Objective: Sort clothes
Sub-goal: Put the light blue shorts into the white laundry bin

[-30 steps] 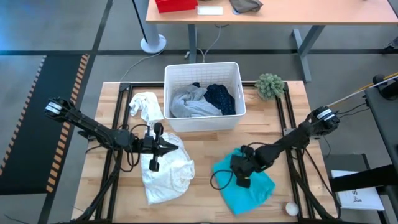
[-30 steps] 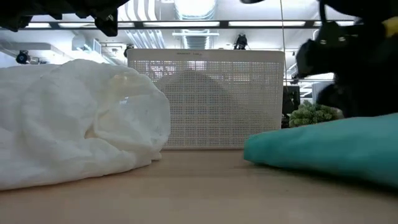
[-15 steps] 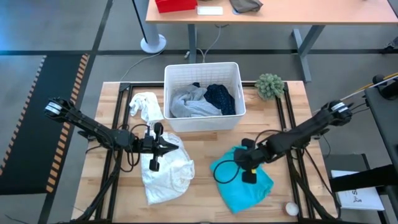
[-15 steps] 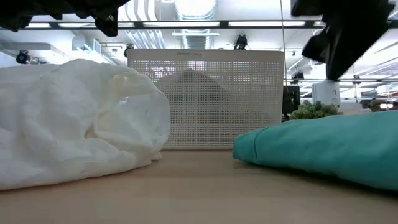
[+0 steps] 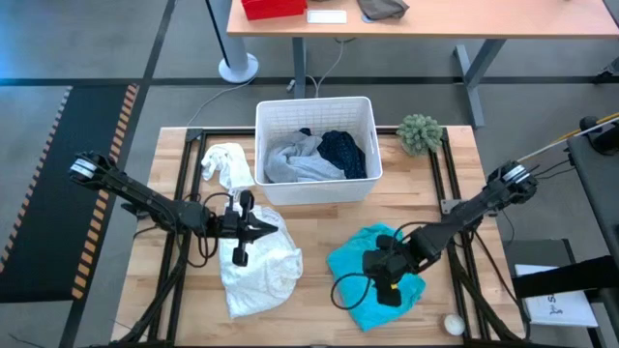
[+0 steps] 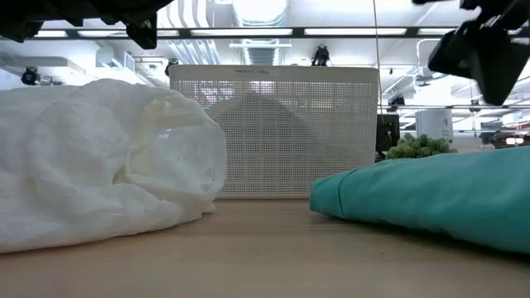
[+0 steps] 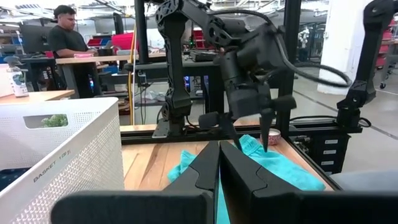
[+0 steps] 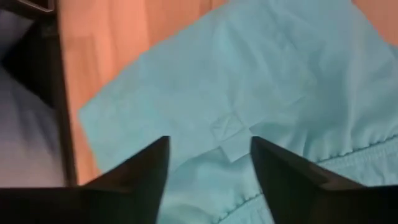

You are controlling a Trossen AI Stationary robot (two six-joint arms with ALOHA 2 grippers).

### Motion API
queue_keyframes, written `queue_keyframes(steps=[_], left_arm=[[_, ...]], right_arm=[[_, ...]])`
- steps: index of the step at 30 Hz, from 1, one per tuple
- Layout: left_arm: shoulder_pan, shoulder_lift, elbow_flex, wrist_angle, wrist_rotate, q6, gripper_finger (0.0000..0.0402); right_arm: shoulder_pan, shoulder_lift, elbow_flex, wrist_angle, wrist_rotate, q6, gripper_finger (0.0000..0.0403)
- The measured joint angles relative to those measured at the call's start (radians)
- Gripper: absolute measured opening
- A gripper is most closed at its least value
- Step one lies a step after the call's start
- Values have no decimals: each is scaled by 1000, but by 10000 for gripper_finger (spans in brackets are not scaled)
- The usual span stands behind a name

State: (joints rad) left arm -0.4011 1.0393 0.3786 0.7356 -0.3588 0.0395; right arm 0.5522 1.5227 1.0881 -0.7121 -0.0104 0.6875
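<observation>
The right tool (image 5: 371, 263) hovered with its fingers spread over the turquoise piece (image 5: 356, 290), holding nothing. That garment lay crumpled toward the bench's (image 5: 319, 227) front right, its long axis diagonal. The left tool (image 5: 274, 225) was fully closed above the white shirt (image 5: 259, 266) toward the front left, gripping nothing.
</observation>
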Motion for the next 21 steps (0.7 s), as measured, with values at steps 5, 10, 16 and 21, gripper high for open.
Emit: queue_keyframes(steps=[5,10,16,21], left_arm=[[0,0,0,-1,0,0,0],[0,0,0,-3,0,-1,0],[0,0,0,-4,1,-5,0],[0,0,0,-4,1,-8,0]], right_arm=[[2,90,3,-5,13,35,291],[2,220,1,-30,7,45,341],[0,337,13,-32,1,9,348],[-7,349,13,-22,5,8,344]])
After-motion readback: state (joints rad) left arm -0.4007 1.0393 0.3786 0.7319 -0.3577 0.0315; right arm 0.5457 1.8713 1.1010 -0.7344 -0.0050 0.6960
